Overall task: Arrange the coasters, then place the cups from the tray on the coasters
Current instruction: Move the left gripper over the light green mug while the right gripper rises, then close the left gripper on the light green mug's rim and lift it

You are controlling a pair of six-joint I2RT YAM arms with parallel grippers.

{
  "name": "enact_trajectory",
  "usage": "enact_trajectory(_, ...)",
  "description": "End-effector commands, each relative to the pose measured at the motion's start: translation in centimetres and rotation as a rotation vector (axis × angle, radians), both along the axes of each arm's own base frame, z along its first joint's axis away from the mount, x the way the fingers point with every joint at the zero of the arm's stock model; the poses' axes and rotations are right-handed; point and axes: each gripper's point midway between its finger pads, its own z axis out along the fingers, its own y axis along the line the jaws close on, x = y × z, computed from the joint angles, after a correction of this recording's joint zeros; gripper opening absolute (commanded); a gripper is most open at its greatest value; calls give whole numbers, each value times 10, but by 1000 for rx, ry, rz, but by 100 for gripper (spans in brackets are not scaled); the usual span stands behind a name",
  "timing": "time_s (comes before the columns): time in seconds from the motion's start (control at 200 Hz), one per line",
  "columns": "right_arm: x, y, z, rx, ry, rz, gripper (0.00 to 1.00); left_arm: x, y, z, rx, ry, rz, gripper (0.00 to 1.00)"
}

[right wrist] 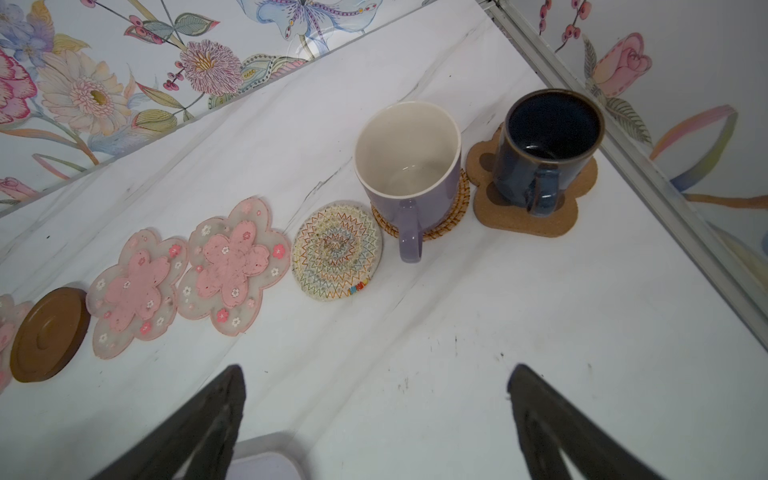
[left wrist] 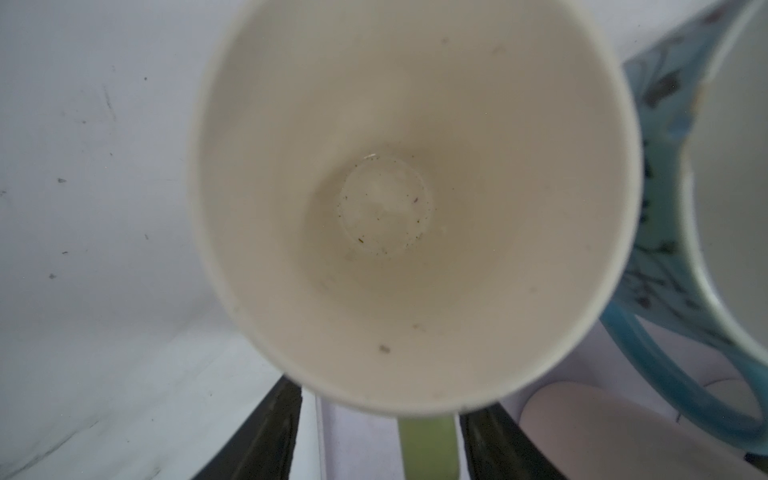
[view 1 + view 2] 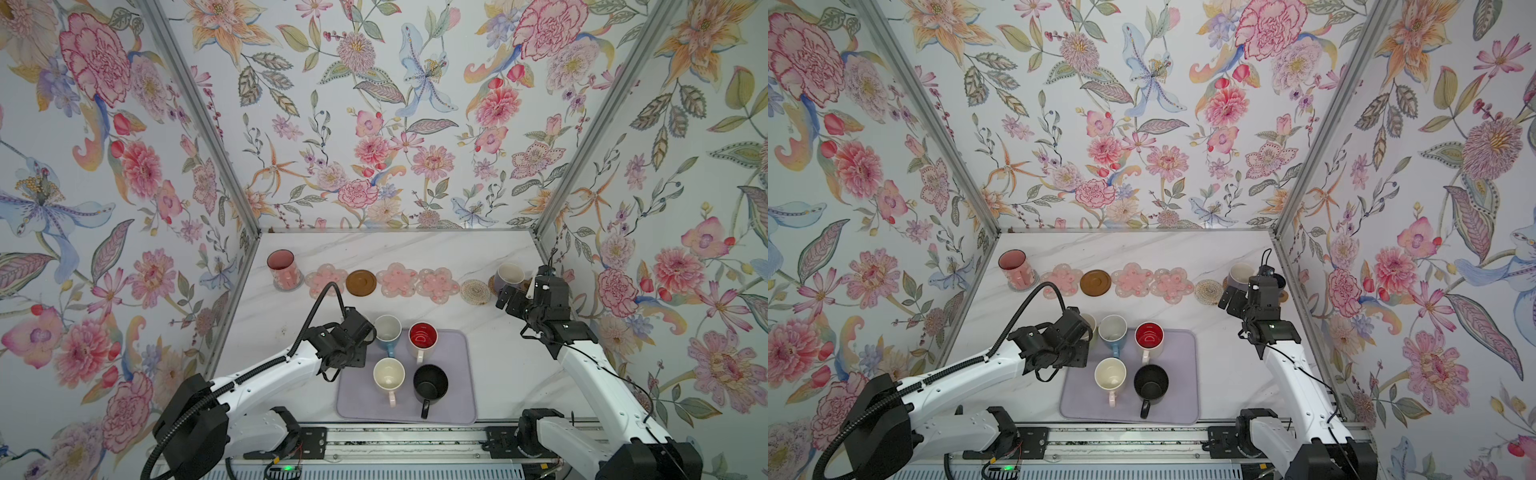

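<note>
**Lime-green mug (image 2: 415, 208) straddled for pickup at the tray's far left corner**

Coasters lie in a row along the far side of the table; 3 carry cups, 5 are bare. 5 cups remain at the lavender tray (image 3: 453, 399). The left gripper (image 2: 388, 395) hangs over the lime-green mug. Its jaws are partly closed astride the green handle (image 2: 428, 449), and a gap on one side suggests no clamp yet. The blue mug (image 2: 673, 199) stands just beside. The right gripper (image 1: 376, 368) is spread wide and empty, near the lavender mug (image 1: 409, 166) at far right. Likely next: pinch the handle, lift straight up, then carry to the bare pink flower coaster (image 3: 326, 277) at far left.
</note>
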Motion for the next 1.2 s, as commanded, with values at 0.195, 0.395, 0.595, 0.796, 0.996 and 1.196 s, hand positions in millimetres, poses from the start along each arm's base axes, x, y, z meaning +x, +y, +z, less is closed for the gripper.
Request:
enact_trajectory(0.195, 0, 5, -2, 15, -4, 16, 99, 13, -5, 4, 23, -43, -2, 51)
enact_trajectory(0.395, -2, 5, -3, 16, -4, 13, 99, 14, -6, 3, 15, -43, -8, 42)
enact_trajectory(0.595, -4, 4, -3, 16, -4, 12, 99, 16, -5, 3, 14, -44, -2, 40)
enact_trajectory(0.796, -6, 5, -5, 16, -2, 14, 99, 17, -7, 2, 3, -42, -1, 36)
enact_trajectory(0.996, -7, 4, -6, 16, -1, 11, 99, 15, -8, 1, -5, -36, -7, 30)
enact_trajectory(1.196, -7, 5, -7, 18, 1, 16, 99, 14, -7, -1, -9, -32, -2, 27)
